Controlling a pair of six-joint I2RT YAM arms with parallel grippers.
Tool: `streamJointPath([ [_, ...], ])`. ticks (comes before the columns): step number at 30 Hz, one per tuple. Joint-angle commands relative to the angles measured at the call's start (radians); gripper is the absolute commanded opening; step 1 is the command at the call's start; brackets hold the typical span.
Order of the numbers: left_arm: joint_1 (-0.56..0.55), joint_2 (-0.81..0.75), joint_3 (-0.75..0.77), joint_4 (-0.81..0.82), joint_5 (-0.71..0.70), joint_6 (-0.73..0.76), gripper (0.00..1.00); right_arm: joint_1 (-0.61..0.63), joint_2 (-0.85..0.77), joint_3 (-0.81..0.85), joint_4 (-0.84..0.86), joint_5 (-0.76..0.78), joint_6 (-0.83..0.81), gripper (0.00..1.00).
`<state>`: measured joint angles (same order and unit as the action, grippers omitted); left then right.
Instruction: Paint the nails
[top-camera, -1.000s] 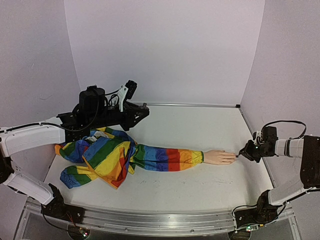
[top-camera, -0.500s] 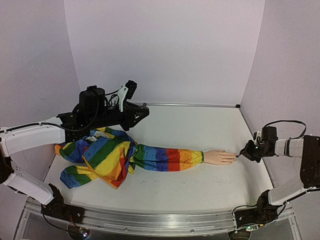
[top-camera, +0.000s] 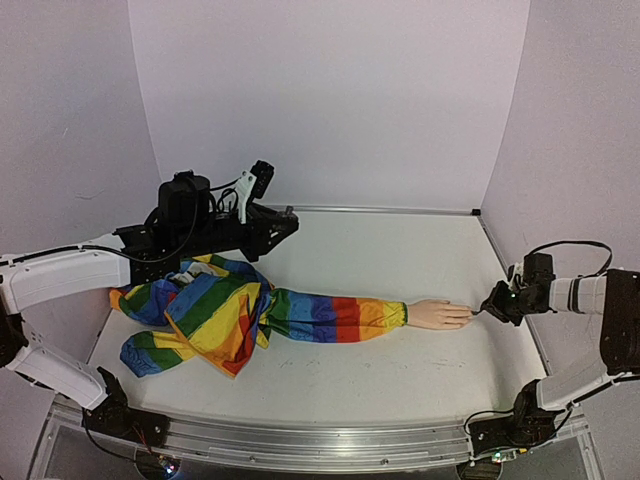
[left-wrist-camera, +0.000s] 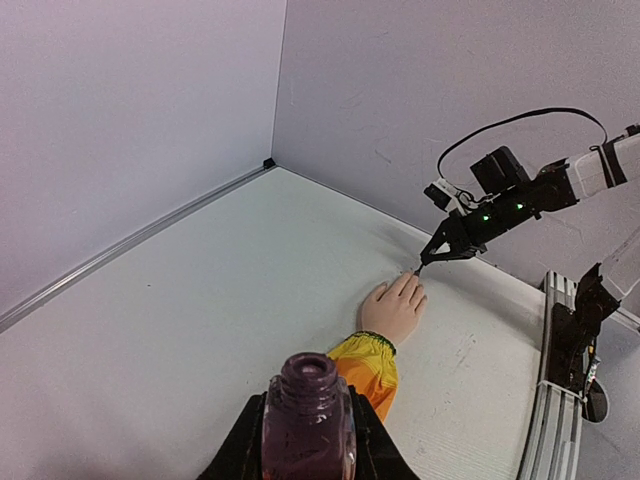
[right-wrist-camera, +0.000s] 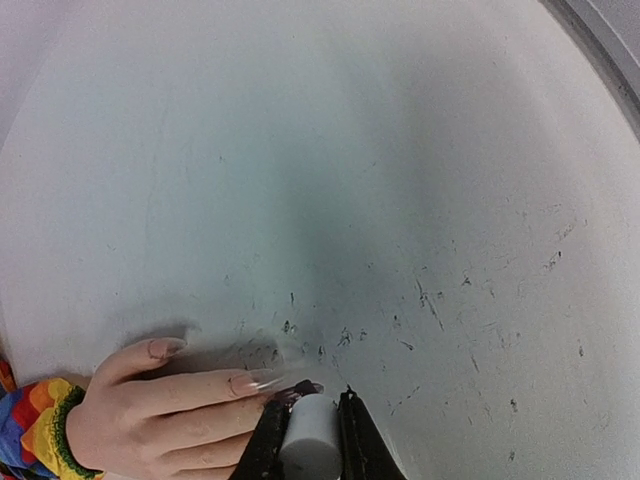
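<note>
The pale mannequin hand lies flat on the table, its arm in a rainbow-striped sleeve. My right gripper is shut on the white brush cap. The dark brush tip rests on a fingertip whose nail looks dark. Beside it, two nails are peach and glossy. In the top view the right gripper sits just right of the fingertips. My left gripper is shut on an open bottle of purple polish, held upright over the sleeve's far end.
The bunched rainbow garment covers the table's left side under the left arm. A metal rail runs along the near edge. Walls close in on the back and both sides.
</note>
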<state>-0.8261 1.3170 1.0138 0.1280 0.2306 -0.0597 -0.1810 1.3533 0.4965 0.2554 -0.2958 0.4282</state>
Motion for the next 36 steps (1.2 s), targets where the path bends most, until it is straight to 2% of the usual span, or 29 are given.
streamJointPath([
  [1,-0.005,-0.026,0.037,0.025,-0.017,0.004,0.00,-0.006,0.006,0.011,-0.013,0.020,0.004,0.00],
  [14,-0.005,-0.024,0.039,0.024,-0.019,0.011,0.00,-0.006,-0.033,0.007,-0.021,0.058,0.020,0.00],
  [22,-0.005,-0.027,0.037,0.026,-0.015,0.009,0.00,-0.005,-0.079,0.002,-0.045,-0.009,0.029,0.00],
  [36,-0.005,-0.031,0.038,0.025,-0.010,0.002,0.00,-0.004,-0.022,0.006,-0.035,-0.073,0.008,0.00],
])
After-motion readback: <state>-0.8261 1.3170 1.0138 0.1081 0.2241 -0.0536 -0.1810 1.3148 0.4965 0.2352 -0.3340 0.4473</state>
